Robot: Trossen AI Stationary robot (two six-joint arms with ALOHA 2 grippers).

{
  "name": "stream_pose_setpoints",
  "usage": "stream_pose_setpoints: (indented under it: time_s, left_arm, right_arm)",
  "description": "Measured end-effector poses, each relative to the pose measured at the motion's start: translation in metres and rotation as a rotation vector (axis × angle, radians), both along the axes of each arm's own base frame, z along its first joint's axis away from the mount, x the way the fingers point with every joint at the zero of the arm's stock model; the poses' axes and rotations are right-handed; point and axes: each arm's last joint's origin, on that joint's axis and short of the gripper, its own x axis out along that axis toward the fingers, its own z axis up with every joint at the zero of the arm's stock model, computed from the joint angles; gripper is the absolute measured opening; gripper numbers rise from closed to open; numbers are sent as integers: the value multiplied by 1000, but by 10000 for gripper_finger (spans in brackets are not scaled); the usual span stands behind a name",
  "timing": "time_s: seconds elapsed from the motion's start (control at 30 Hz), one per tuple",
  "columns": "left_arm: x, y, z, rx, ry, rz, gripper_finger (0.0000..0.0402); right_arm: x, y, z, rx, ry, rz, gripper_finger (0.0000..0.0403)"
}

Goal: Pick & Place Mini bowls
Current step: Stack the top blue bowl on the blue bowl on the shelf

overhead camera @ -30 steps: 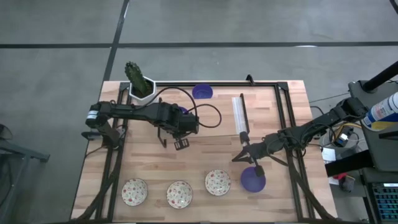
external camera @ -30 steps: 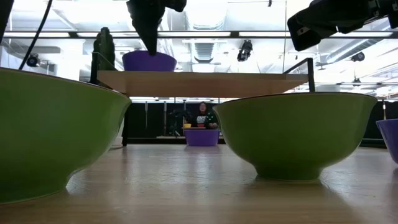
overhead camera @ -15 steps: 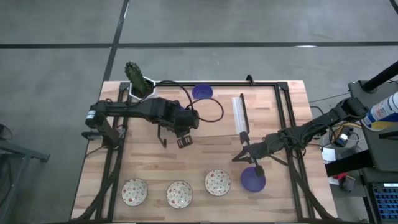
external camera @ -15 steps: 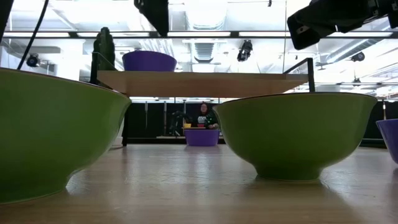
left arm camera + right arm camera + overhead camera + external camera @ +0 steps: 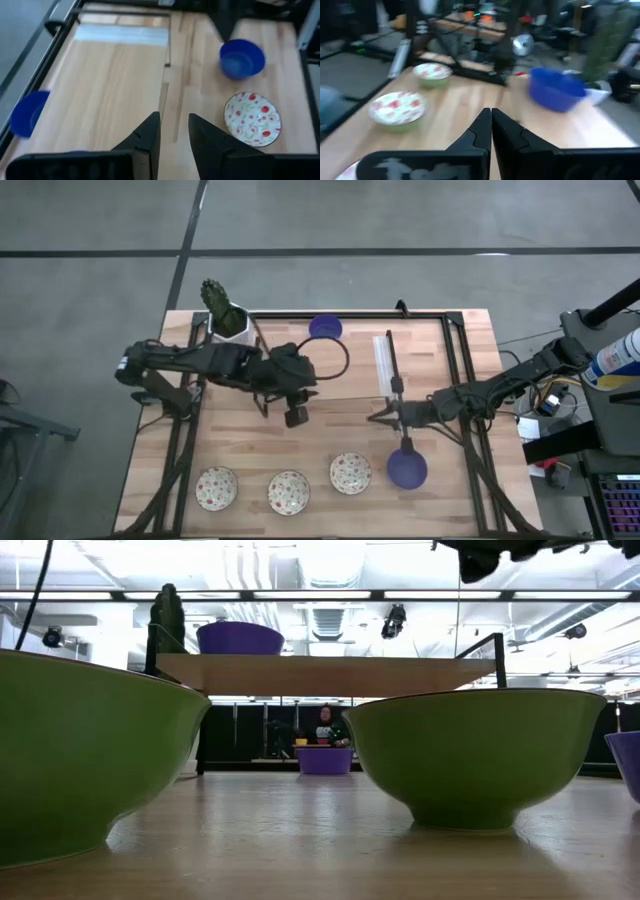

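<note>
Three speckled mini bowls stand in a row on their bases near the table's front edge. A blue mini bowl sits just right of them. Another blue bowl rests at the far edge. A sliver of a third blue bowl shows under my left arm. My left gripper hangs open above the table's middle, holding nothing. My right gripper is shut and empty, raised above the table, on the far-left side of the near blue bowl.
A white pot with a cactus stands at the far left corner. A pale translucent strip lies right of centre. Black frame rails run along the table's sides and far edge. Bare wood lies between the two grippers.
My left gripper has risen from just above a blue bowl, leaving the low view at its top, and tipped from pointing down toward level. My right gripper has lifted a little, swung toward the far edge away from the near blue bowl, and stayed shut.
</note>
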Motion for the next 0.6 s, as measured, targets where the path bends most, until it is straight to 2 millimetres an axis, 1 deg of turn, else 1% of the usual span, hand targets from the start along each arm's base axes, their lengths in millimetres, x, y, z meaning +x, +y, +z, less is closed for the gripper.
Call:
stream_pose_setpoints:
  time_s: [0.13, 0.37, 0.5, 0.6]
  left_arm:
    - [-16, -4, -10, 6, -95, -42, 94]
    - [-64, -11, -17, -9, -339, -130, 94]
    - [-91, -9, -26, 0, -457, -169, 94]
    - [-107, -6, -32, -12, -512, -173, 94]
  right_arm:
    - [4, -11, 5, -24, -12, -60, 31]
    - [12, -36, 17, -23, -13, -172, 100]
    - [16, -49, 36, -62, -49, -219, 129]
    - [19, -60, 57, -70, -70, -266, 137]
